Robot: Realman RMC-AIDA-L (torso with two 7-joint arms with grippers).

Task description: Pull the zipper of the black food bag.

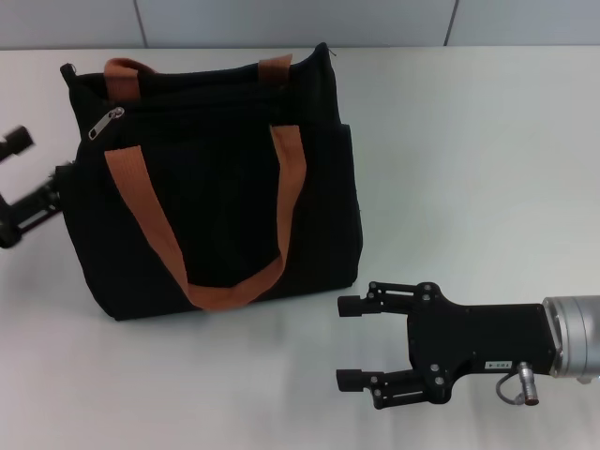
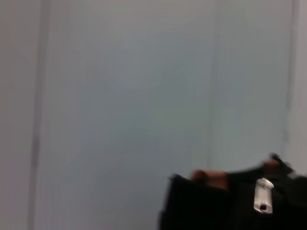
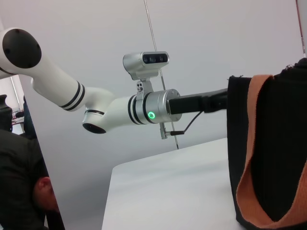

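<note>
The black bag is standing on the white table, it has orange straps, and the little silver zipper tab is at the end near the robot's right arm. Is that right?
Not quite. The head view shows the silver zipper tab at the end of the black bag near the left gripper, not the right arm. The right gripper sits open on the other side, away from the tab. The rest is right: the bag stands on the white table and has orange straps.

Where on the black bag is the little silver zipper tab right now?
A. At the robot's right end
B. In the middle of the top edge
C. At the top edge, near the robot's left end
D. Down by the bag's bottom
C: the zipper sits at the black food bag top's left end, near the left end effector.
</note>
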